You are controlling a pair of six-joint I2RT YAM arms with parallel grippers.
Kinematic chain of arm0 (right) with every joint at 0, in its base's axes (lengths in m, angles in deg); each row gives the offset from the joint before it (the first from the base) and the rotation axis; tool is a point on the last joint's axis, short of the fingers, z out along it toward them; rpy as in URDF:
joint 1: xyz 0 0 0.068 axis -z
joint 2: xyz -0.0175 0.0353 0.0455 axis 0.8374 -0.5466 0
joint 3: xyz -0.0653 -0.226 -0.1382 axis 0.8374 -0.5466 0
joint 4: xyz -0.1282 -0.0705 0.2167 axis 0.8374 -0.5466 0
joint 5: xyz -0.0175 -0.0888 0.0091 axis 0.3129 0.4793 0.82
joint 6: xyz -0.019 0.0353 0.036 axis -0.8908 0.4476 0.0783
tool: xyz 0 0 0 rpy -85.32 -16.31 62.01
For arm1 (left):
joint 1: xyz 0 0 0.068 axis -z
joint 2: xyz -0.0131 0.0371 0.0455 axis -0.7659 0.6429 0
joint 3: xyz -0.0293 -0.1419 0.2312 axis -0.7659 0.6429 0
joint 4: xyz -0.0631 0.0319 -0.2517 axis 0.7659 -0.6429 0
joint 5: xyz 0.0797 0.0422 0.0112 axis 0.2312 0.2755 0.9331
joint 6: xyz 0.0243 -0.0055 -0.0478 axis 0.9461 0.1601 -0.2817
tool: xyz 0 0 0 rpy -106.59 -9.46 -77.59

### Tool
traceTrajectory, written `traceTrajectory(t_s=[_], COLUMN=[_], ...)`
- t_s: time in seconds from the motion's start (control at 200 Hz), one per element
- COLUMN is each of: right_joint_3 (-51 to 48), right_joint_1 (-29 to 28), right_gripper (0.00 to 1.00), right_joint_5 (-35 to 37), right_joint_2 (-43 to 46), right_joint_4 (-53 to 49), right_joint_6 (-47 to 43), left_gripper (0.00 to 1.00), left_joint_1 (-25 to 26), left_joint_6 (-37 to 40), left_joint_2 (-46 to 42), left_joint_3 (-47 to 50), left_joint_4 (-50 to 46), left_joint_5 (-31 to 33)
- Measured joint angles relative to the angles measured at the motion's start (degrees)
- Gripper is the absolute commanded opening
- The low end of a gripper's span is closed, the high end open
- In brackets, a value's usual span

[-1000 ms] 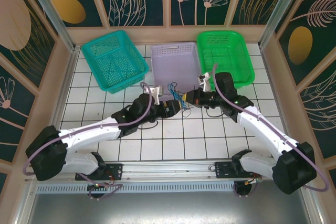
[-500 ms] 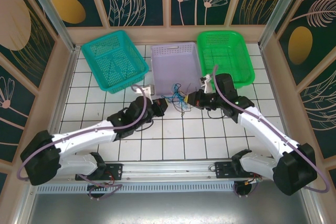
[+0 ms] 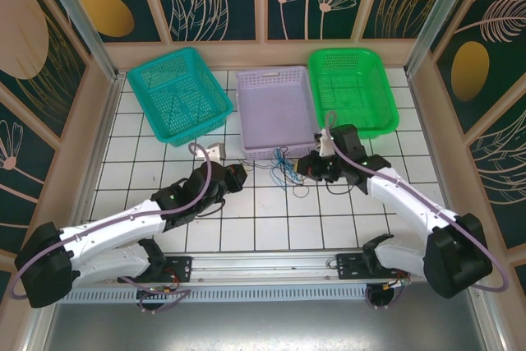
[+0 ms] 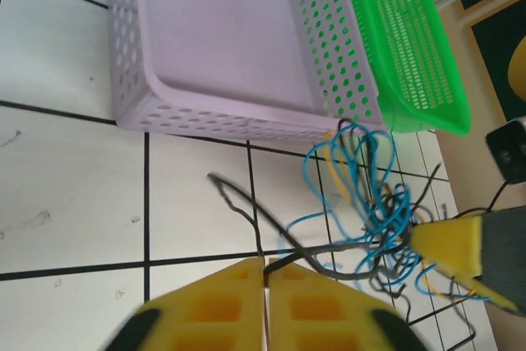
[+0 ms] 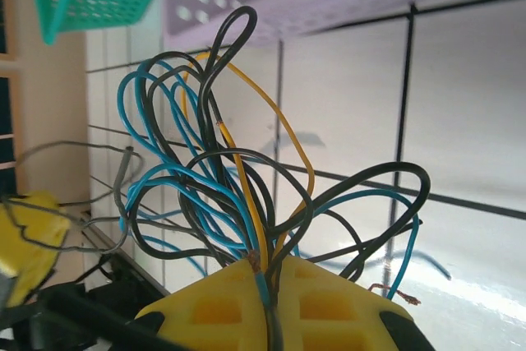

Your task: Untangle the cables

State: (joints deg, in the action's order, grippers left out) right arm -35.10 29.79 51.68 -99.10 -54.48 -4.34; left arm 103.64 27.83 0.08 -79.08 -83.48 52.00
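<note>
Two grippers hold one tangle. Your right gripper [image 5: 267, 281] is clamped on the gathered ends of the cables [image 5: 242, 203], and blue, black and yellow loops fan out from its pads. Your left gripper [image 4: 265, 273] has its pads almost together, with a single dark strand pinched in the seam. The tangle sits over the tiled table [image 3: 271, 219], between the grippers and just in front of the lilac basket [image 3: 275, 104], close to its near rim. The green basket [image 3: 353, 88] stands near your right wrist; the teal basket [image 3: 179, 92] is well apart, to the left. Bare tiles lie toward the arm bases.
</note>
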Motion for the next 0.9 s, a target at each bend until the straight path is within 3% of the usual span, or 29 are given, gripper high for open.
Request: traceTrajectory(t_s=[0.04, 0.235, 0.586, 0.741, 0.901], right_joint_3=[-0.72, -0.81, 11.32, 17.29, 13.68], right_joint_1=[-0.04, -0.13, 2.25, 2.64, 1.36], right_gripper=[0.0, 0.0, 0.0, 0.0, 0.0], right_joint_5=[0.28, 1.36, 6.54, 6.88, 7.1], right_joint_2=[-0.85, -9.25, -28.04, -31.65, -29.07], right_joint_4=[0.37, 3.85, 10.6, 12.44, 13.57], right_joint_6=[0.0, -0.2, 0.24, 0.26, 0.48], left_gripper=[0.5, 0.5, 0.52, 0.53, 0.58], left_joint_1=[0.0, 0.0, 0.0, 0.0, 0.0], left_joint_6=[-0.11, -1.36, -2.21, -2.86, -4.15], left_joint_2=[1.55, 11.23, 10.95, 10.73, 10.25], left_joint_3=[0.0, -1.77, -4.63, -4.63, -4.52], left_joint_4=[0.35, 0.33, 0.2, -0.39, -1.22], left_joint_5=[-0.61, -3.37, -3.63, -3.28, -2.38])
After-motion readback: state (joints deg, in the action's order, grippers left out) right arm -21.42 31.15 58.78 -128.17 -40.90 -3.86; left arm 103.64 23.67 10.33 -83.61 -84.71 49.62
